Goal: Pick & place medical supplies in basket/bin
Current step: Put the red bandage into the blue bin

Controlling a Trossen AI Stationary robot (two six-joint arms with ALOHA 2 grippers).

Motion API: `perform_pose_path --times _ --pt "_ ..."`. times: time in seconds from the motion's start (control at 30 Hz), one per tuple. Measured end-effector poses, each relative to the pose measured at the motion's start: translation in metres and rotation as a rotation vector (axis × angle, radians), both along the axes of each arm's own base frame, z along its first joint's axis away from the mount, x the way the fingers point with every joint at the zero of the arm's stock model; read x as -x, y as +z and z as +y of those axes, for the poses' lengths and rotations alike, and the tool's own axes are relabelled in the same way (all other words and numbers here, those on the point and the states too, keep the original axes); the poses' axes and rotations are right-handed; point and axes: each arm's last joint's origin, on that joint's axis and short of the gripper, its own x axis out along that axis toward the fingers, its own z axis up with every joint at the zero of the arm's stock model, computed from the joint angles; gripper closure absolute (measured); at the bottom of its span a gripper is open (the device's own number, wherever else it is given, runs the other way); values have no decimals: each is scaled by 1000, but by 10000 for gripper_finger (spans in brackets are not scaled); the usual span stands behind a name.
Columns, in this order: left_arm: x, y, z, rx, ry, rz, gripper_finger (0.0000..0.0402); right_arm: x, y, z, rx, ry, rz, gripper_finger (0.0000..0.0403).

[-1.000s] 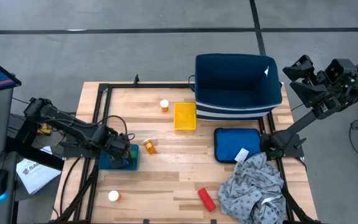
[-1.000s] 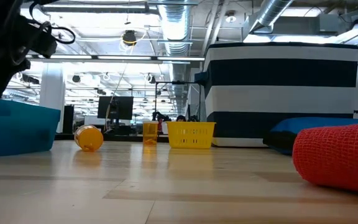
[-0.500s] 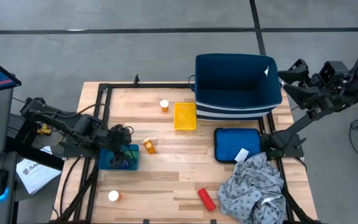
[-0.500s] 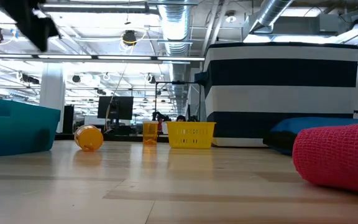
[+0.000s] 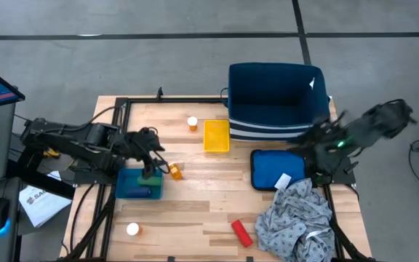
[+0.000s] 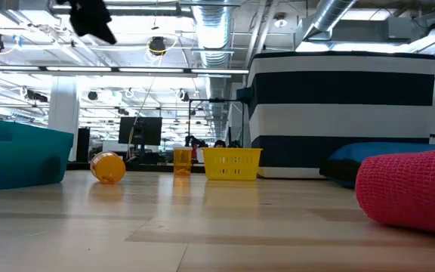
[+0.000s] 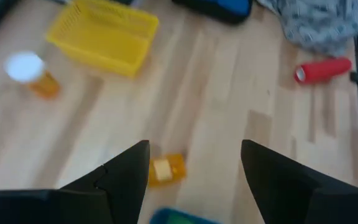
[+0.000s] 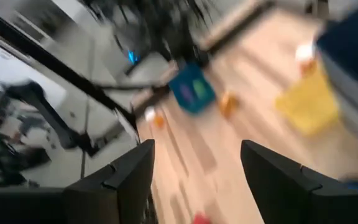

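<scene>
On the pale wood table [image 5: 195, 207], under a bright ducted hall, the left gripper [image 5: 150, 154], fingers apart and empty, hovers beside a fallen orange pill bottle [image 5: 174, 171] while the right gripper [image 5: 318, 138], fingers apart, hangs by the blue bin [image 5: 278, 102].

The worktop [image 5: 217, 196] is pale planked wood with a soft sheen. The yellow basket [image 5: 216, 136] looks like glossy meshed plastic. Lower right in the high view lies crumpled patterned grey cloth [image 5: 293, 222]; the red cylinder [image 6: 410, 189] has a rough woven surface.
</scene>
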Motion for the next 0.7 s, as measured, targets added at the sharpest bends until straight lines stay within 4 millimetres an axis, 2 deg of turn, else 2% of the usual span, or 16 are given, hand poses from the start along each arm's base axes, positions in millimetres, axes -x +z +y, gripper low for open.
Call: perform_pose_path --times 0.13,0.33,0.53,0.7 --pt "-1 15 9 -80 19 -48 158 -30 -28 22 -68 -3 160 168" --pt "-3 41 24 -162 42 -149 158 -66 -74 52 -221 -120 358 168" --pt "-5 65 32 -270 17 -258 158 -97 -112 106 -371 -125 433 168" --pt "-2 75 33 -311 -1 -332 158 -124 -144 149 -424 -67 452 168"
